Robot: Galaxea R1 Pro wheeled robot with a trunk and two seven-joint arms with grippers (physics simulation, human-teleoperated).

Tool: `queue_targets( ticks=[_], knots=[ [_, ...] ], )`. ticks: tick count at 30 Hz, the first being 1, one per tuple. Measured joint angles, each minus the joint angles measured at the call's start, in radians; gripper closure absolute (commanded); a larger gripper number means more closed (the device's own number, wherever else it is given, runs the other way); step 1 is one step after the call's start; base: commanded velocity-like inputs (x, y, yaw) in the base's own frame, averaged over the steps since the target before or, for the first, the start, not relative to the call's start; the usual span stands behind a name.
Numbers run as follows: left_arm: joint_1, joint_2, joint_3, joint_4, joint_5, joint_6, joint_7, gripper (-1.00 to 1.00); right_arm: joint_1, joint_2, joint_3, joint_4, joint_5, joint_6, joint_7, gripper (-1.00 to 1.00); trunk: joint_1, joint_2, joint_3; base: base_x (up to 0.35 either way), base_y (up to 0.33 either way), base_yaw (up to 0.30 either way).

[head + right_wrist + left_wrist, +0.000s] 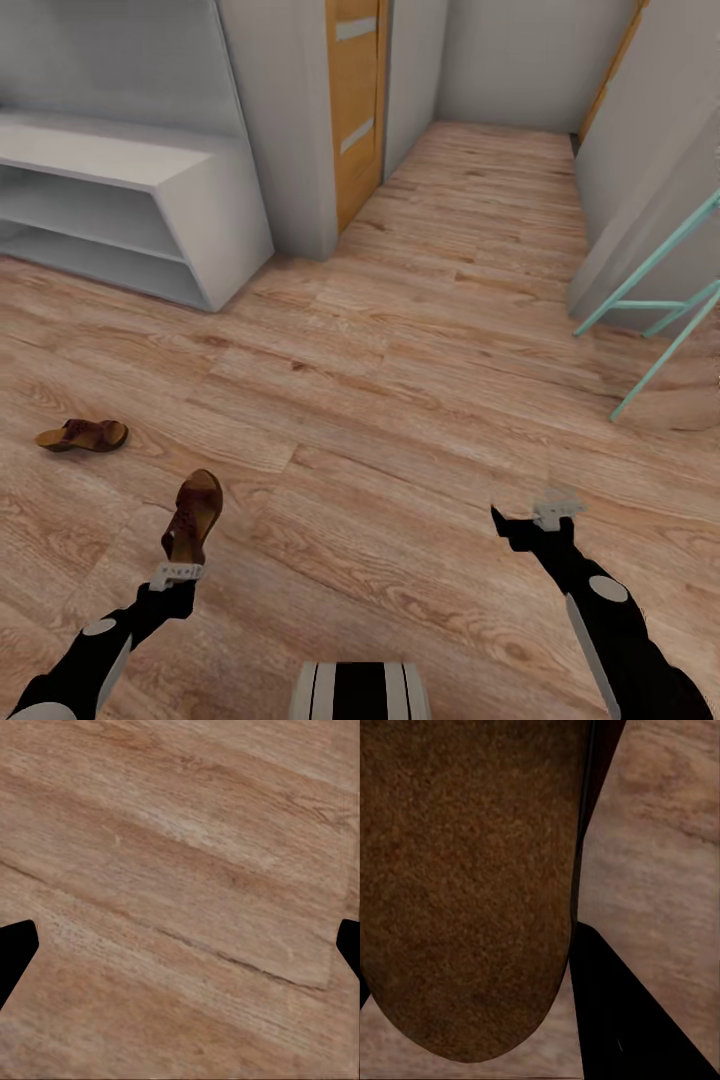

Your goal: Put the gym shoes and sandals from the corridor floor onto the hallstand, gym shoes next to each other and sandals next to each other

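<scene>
One brown sandal is held at the tip of the left gripper, its toe pointing away from the robot; the left wrist view looks straight onto its mottled footbed, with a dark finger just beside its edge, so the fingers are clamped on the sandal. Whether the sandal is lifted clear of the floor or touching it cannot be told. The second sandal lies flat on the wood-plank floor, off to the left and apart from the first. Farther back on the left stands the white shoe rack, with a flat bench top and two open shelves beneath it. The right gripper hangs over bare floor on the right; its wrist view shows the dark fingers set wide apart at the two edges with only planks between them, so it is spread and holds nothing. Beyond the rack is an orange door, and at the far right a turquoise frame leans by the wall.
</scene>
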Motion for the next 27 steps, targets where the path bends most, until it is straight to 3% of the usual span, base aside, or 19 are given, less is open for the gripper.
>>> queue_targets(
  ticks=[8,16,18,19,21,27],
  knots=[
    [0.030,0.000,-0.001,0.123,0.027,-0.172,0.029,1.00,0.058,0.000,-0.004,0.201,0.000,-0.226,0.003,-1.00,-0.004,0.002,0.043,0.000,0.000,0.000],
    [0.075,-0.001,0.000,0.274,0.030,-0.357,0.189,1.00,0.069,-0.002,-0.004,0.507,-0.001,-0.513,0.000,-1.00,-0.007,0.004,0.087,0.000,0.000,0.000],
    [0.089,-0.001,0.000,0.282,0.032,-0.374,0.201,1.00,0.069,-0.002,-0.004,0.578,0.000,-0.587,-0.001,-1.00,-0.008,0.004,0.098,0.000,0.000,0.000],
    [0.089,-0.001,-0.001,0.282,0.033,-0.375,0.201,1.00,0.069,-0.002,-0.003,0.580,-0.001,-0.589,-0.002,-1.00,-0.009,0.004,0.103,0.000,0.000,0.000],
    [0.107,-0.001,0.000,0.289,0.055,-0.388,0.208,1.00,0.069,-0.002,-0.002,0.717,-0.002,-0.707,-0.004,-1.00,-0.009,0.005,0.114,0.000,0.000,0.000],
    [0.118,-0.009,-0.003,0.310,0.087,-0.396,0.210,1.00,0.069,-0.002,0.000,0.890,-0.003,-0.870,-0.006,-1.00,-0.012,0.006,0.147,0.000,0.000,0.000]
  ],
)
